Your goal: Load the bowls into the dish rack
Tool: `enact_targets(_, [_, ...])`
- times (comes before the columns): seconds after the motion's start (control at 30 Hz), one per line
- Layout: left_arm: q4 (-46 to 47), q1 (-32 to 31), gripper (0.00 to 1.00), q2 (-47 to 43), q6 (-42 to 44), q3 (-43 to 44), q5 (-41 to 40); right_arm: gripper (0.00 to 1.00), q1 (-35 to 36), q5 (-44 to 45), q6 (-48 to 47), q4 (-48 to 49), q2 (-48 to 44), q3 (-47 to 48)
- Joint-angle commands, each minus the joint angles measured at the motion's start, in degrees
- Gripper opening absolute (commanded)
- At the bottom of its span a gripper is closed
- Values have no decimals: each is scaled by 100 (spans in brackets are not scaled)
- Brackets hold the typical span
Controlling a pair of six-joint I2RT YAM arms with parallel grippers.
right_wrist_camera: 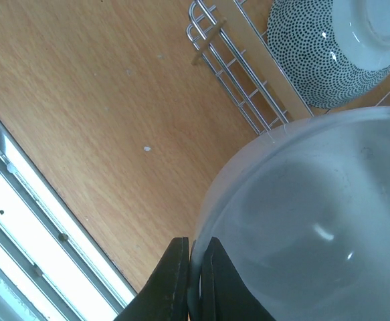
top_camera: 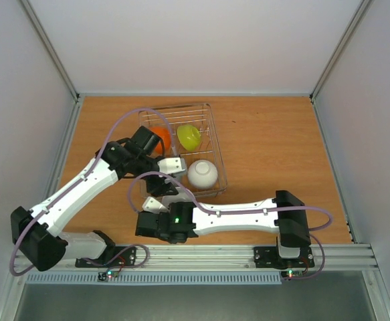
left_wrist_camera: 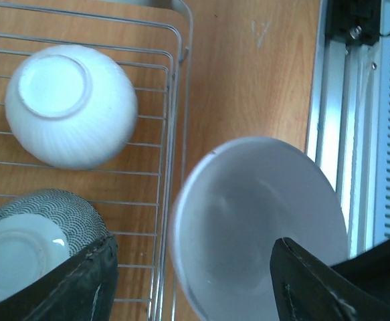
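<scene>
The wire dish rack [top_camera: 214, 134] holds an orange bowl [top_camera: 160, 135], a lime green bowl [top_camera: 188, 136] and an upturned white bowl [top_camera: 203, 174]. In the left wrist view the rack [left_wrist_camera: 178, 87] holds the upturned white bowl [left_wrist_camera: 71, 103] and an upturned grey patterned bowl [left_wrist_camera: 27, 237]. My right gripper [right_wrist_camera: 195, 281] is shut on the rim of a second white bowl [right_wrist_camera: 315, 221], open side up, just outside the rack's near corner [right_wrist_camera: 238, 80]. My left gripper [left_wrist_camera: 201, 294] is open, its fingers wide on either side above that bowl [left_wrist_camera: 258, 221].
The aluminium rail [left_wrist_camera: 352, 134] at the table's near edge runs close beside the held bowl. The grey bowl [right_wrist_camera: 332, 53] sits in the rack corner nearest the right gripper. Bare wooden tabletop [top_camera: 275, 154] lies right of the rack.
</scene>
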Motion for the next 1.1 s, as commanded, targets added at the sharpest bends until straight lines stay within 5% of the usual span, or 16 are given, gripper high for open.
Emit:
enact_targets(0.0, [-435,-109,63,-233,393,-159,-59,1,33,212,-170,59,56,214])
enact_targets(0.73, [251,-317,61,-137,157,-659,-747,1,165,537,-148,-131,107,461])
enact_targets(0.8, [170,-329,52,-94,209,-659,-647,1,165,577,-158,-145,108,461])
enact_targets(0.93, [86,-341,2,-33,272,-642,-589,1,165,673,-140,-146,87,461])
enact_targets(1.07, [-63,-357,1,14,399,-660,-399,1,165,739,-129,-120,58,436])
